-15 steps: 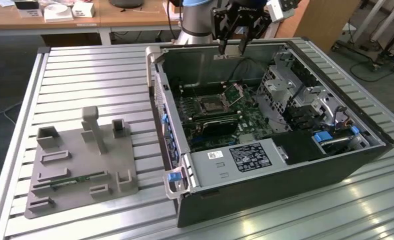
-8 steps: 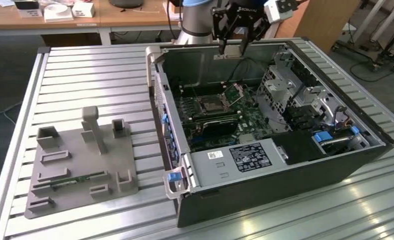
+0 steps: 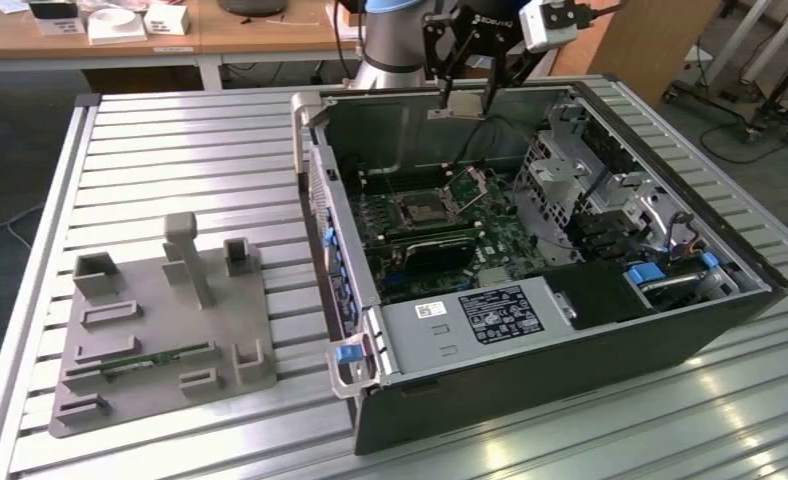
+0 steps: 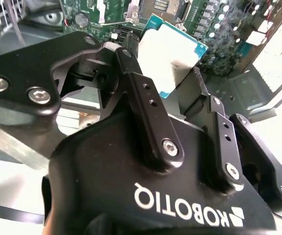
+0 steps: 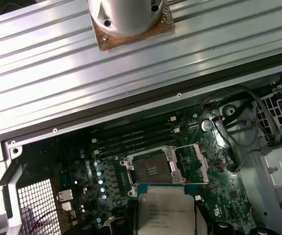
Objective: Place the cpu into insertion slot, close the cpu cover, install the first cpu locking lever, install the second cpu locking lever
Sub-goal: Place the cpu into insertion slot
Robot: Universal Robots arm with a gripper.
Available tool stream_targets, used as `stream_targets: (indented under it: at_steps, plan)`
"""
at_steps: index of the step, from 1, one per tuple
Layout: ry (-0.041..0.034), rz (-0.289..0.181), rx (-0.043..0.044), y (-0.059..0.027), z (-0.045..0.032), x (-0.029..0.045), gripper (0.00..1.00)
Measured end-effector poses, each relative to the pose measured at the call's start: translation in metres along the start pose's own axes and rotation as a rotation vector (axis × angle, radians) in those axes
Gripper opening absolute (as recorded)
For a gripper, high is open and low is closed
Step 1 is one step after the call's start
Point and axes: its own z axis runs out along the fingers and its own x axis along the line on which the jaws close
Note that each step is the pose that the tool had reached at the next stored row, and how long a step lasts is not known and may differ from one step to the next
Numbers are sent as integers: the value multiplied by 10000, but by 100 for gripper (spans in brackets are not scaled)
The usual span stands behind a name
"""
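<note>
Step in hand is judged to be the first, cpu placement, not yet done. The cpu is held flat, metal top up, clamped on opposite edges between the black fingers of the gripper. The gripper is seen high over the open computer case, near the wall closest to the arm's base and well apart from the board below.

The insertion slot is seen bare, its dark centre exposed and nothing seated in it. The cpu cover is swung open to one side of the slot, so access is not blocked. In the first wrist view the chip's edges are seen roughly parallel to the slot's rim. The locking levers cannot be made out clearly. Long memory slots lie just beside the slot.

Placement is judged to call for:
- the chip centred over the slot
- its edges kept square to the rim
- the chip kept level
- a straight descent
- no release until it rests flat

Tilt or offset is judged a risk to the slot contacts. The raised cover must be cleared by the fingers.
</note>
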Motion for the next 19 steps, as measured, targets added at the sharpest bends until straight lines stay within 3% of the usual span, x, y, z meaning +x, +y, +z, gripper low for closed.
stream_targets:
  at_steps: [3,19]
  plan:
    - [-20,232,-4,-1,2,3,54]
    - [-31,352,-7,-1,4,3,54]
